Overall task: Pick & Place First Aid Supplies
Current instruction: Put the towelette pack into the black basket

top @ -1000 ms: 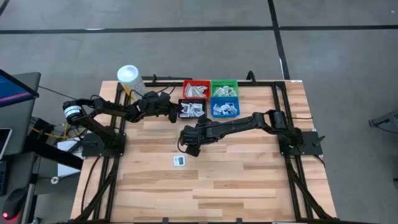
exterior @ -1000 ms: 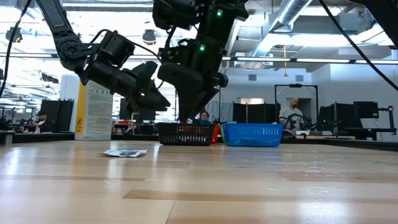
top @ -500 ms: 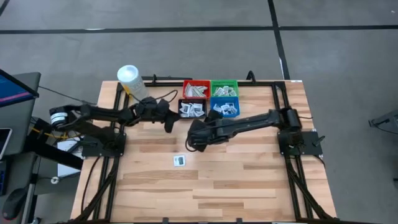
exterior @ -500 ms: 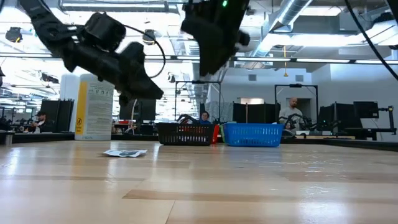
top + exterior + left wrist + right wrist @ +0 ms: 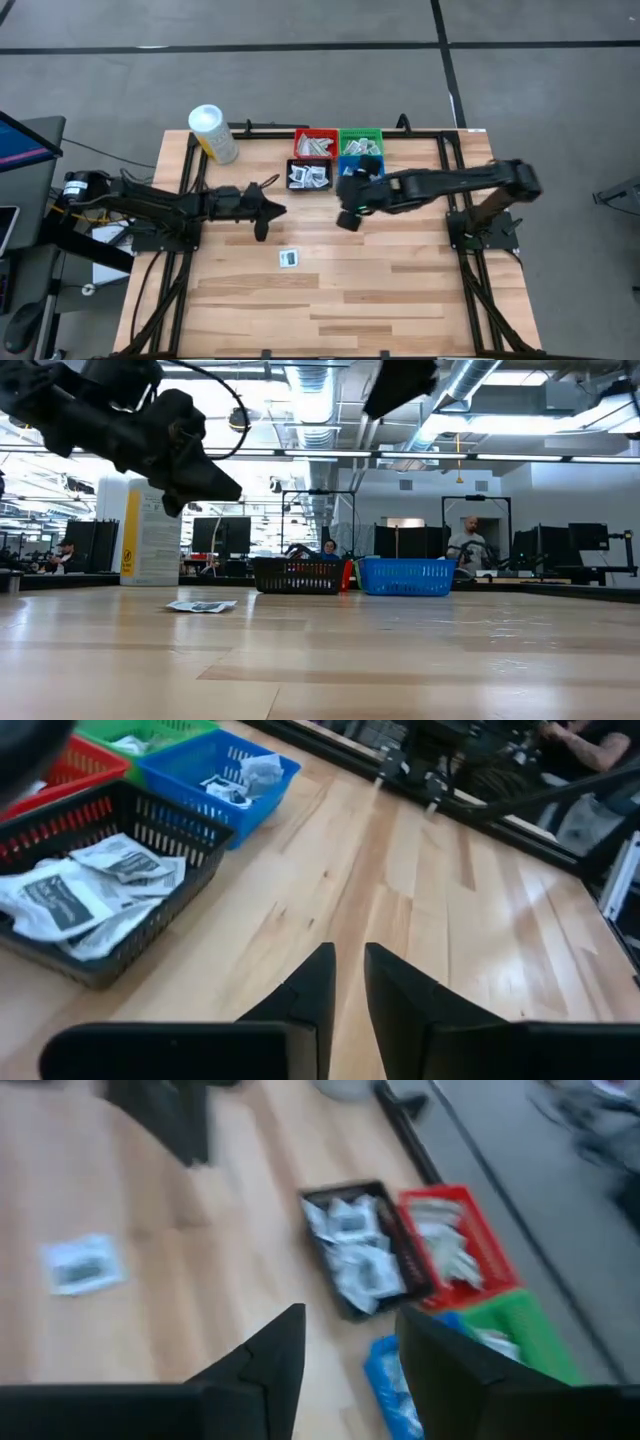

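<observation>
One square white packet (image 5: 288, 258) with dark print is seen lying flat on the tabletop (image 5: 400, 290); further packets (image 5: 75, 900) are heaped in the bins (image 5: 310, 176).

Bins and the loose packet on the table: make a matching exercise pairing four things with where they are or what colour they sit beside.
Column one:
1. black bin
2. green bin
3. loose packet
4. white tub

Column two:
A. alone on bare wood, nearer the front edge
B. beside the red bin, behind the blue bin
C. back left corner
D. directly in front of the red bin

Pairs: 1-D, 2-B, 3-A, 4-C
</observation>
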